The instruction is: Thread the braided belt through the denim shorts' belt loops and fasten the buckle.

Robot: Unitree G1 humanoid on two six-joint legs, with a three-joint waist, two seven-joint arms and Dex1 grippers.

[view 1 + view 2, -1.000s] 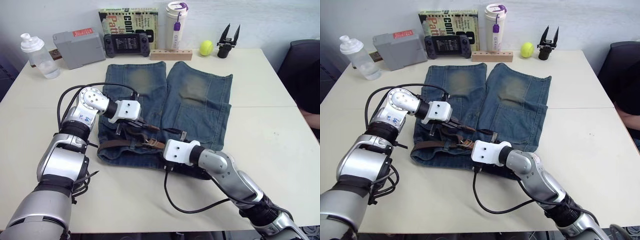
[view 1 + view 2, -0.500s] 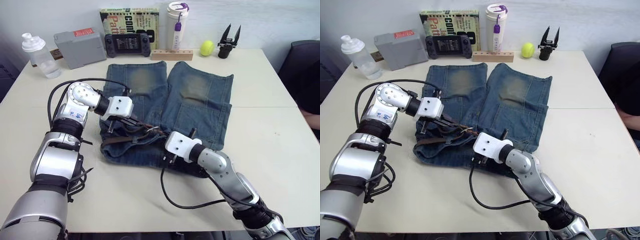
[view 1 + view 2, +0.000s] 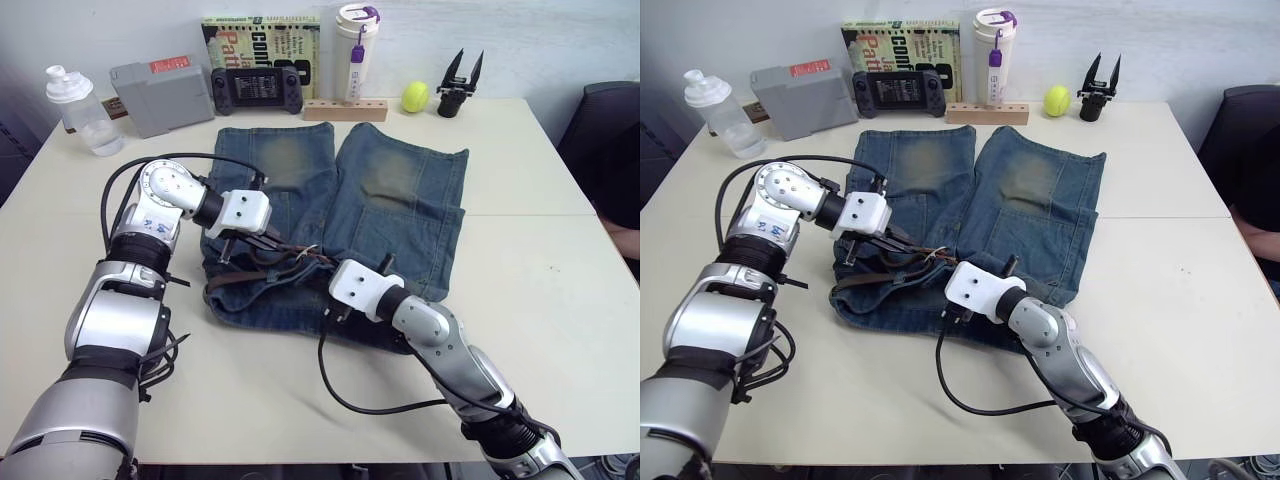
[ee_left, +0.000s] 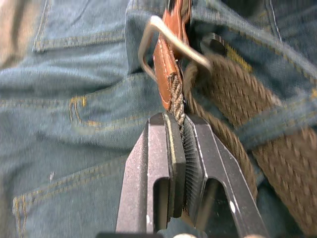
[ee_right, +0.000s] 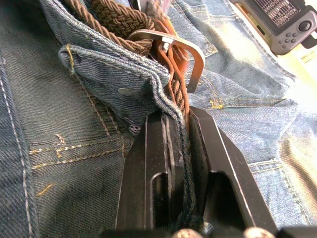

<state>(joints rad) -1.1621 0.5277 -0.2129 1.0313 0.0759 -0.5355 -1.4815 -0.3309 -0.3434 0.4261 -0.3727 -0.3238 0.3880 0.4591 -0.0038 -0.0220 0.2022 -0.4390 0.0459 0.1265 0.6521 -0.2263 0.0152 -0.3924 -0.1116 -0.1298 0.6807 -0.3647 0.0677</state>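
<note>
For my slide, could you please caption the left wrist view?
Left gripper shut on the braided belt just behind the buckle.

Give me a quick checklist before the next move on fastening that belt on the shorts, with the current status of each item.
1. Left pincer clamped on the braided belt: ok, closed on the strap edge just below the tan tab.
2. Right pincer holding: ok, closed on the belt together with the waistband fold of the denim shorts.
3. Buckle reachable: ok, silver frame in the open beyond both pincers.
4. Belt through a belt loop: ok for that one; the others, cannot tell.
5. Prong through the strap: cannot tell.
6. Shorts lying flat: not ok, waistband bunched between the pincers.
</note>
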